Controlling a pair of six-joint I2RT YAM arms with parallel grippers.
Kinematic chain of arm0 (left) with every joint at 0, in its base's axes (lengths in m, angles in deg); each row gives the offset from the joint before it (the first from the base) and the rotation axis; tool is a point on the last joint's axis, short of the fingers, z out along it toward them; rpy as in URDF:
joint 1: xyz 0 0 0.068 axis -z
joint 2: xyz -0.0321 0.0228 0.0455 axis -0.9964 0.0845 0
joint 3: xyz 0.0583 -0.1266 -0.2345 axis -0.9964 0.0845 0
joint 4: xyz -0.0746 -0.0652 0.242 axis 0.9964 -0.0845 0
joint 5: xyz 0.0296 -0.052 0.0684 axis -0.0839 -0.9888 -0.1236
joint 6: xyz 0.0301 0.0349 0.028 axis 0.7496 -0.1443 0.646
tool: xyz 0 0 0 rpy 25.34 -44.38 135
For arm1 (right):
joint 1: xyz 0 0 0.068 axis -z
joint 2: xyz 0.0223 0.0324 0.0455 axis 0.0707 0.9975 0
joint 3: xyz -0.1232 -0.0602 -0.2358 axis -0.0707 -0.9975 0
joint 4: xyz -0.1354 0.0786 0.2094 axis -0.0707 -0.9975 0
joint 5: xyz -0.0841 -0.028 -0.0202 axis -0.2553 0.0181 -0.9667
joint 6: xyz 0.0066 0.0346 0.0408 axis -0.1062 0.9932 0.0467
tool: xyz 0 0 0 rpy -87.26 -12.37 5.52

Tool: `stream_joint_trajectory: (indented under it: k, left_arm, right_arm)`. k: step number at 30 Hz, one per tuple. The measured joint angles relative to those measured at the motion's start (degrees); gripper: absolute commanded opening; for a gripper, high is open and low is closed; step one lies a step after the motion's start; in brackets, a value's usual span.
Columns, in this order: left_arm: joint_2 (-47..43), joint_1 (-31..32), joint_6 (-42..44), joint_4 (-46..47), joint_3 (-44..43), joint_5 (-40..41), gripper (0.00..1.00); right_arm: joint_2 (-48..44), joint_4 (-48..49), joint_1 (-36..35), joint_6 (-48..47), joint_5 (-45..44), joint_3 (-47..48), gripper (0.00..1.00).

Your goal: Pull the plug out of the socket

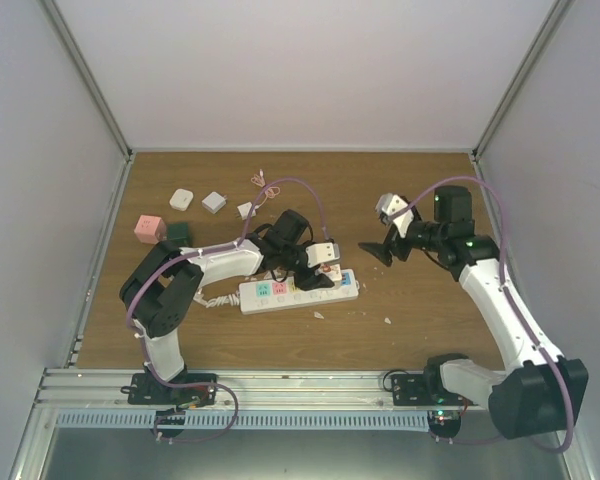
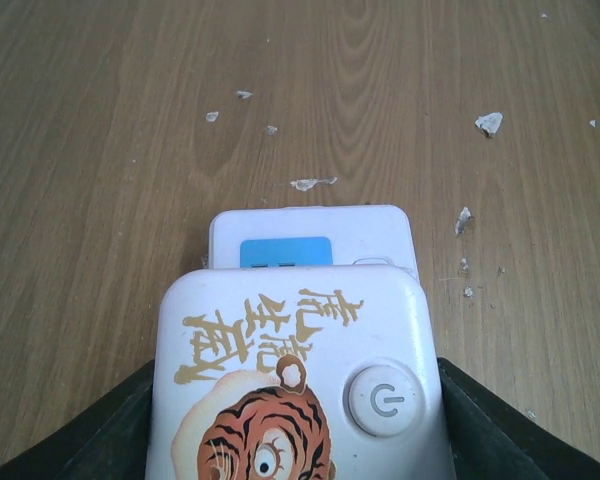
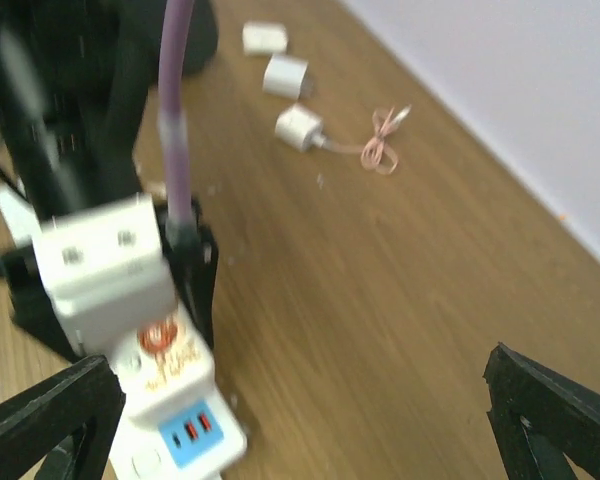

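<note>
socket (image 1: 280, 293) lies flat on bench (image 1: 430, 310), near middle, long axis left-right, short cord (image 1: 212, 297) at left end. left claw (image 1: 325, 262) down over its right end, clenched on plug (image 2: 300, 380): white block, tiger print, round power button, black fingers (image 2: 80, 440) against both sides. blue outlet face (image 2: 285, 251) just beyond plug. right claw (image 1: 378, 250) released, jaws wide, hovering right of socket, apart from it. white adapters (image 1: 214, 202), pink cube (image 1: 148, 227) at far left.
</note>
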Motion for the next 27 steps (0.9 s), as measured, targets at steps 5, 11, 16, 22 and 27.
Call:
stream_joint_trajectory:
  k: [5,11,16,22,27]
  left_arm:
    - [0.0,0.0,0.0,-0.1,0.0,-0.2,0.38]
    - [0.0,0.0,0.3,-1.4,-0.2,-2.7,0.33]
    - [0.0,0.0,1.0,-2.7,-0.4,-5.1,0.28]
    - [0.0,0.0,1.4,-3.0,-0.4,-6.1,0.25]
    - [0.0,0.0,1.5,-2.9,-0.4,-6.4,0.23]
  right_arm:
    - [3.4,-3.3,0.9,-15.1,-0.4,-5.1,0.94]
    - [7.1,-7.1,0.6,-29.6,-0.2,-10.8,0.83]
    - [10.7,-7.7,-0.7,-34.8,-0.1,-11.3,0.76]
    - [14.7,-7.0,-3.3,-36.0,-0.7,-11.7,0.67]
    - [16.0,-4.3,-6.5,-35.1,-2.7,-13.3,0.62]
